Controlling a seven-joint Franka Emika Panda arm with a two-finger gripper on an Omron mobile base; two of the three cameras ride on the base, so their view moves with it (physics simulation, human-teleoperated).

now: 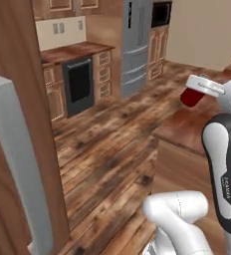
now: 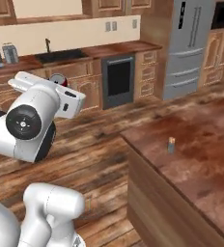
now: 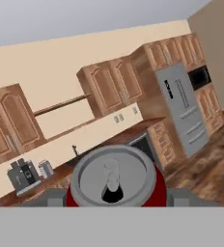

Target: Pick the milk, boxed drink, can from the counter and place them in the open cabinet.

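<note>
Fingers clasp the small red cylindrical can with a silver top, held in the air left of the reddish-brown wood-grain table; its long axis runs toward the hand camera, top facing it.

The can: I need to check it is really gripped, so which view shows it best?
The hand view: the can sits close up, silver top facing the camera, between the gripper fingers. The left base view shows its red side below the hand; the right base view shows a sliver.
</note>
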